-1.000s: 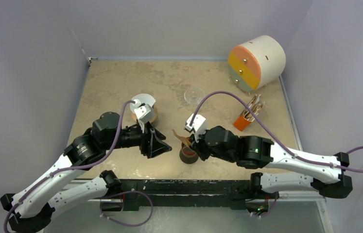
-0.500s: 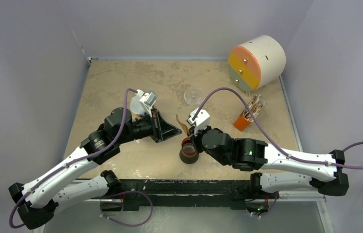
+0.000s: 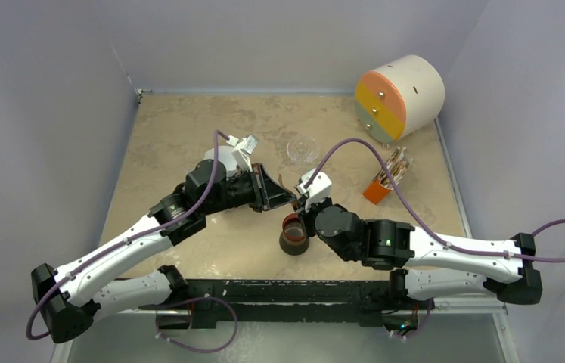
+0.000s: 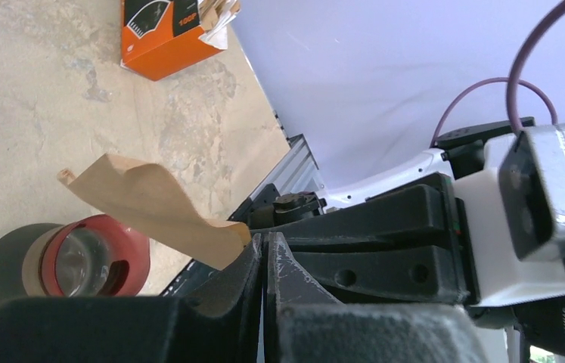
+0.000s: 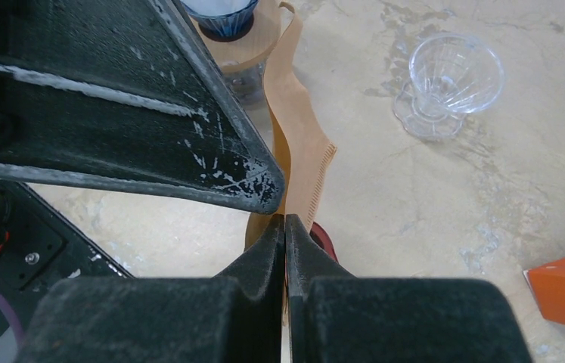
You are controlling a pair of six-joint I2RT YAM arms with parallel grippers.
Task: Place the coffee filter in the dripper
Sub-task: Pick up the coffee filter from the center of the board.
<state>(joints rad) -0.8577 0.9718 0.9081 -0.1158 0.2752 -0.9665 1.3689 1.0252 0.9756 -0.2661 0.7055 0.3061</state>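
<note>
My right gripper (image 5: 285, 218) is shut on the lower edge of the brown paper coffee filter (image 5: 294, 128), which stands up above a dark round stand with a red rim (image 3: 294, 234). My left gripper (image 4: 264, 236) is shut, and its tips press against the filter's (image 4: 150, 204) corner. No paper shows in its seam. In the top view both grippers meet at mid-table, with the left gripper (image 3: 292, 200) coming in from the left. The deep-blue dripper (image 5: 222, 17) sits on a tan wooden ring (image 5: 253, 44) behind the left gripper. The left arm mostly hides it from above.
A clear glass cup (image 3: 300, 147) stands just behind the grippers. An orange box of packets (image 3: 380, 189) is to the right. A big white drum with coloured drawer fronts (image 3: 400, 94) fills the back right corner. Walls enclose the table's left, back and right.
My left gripper has shut and swung right and back, from just left of the filter up to it. The right gripper has carried the filter slightly back, above the red-rimmed stand.
</note>
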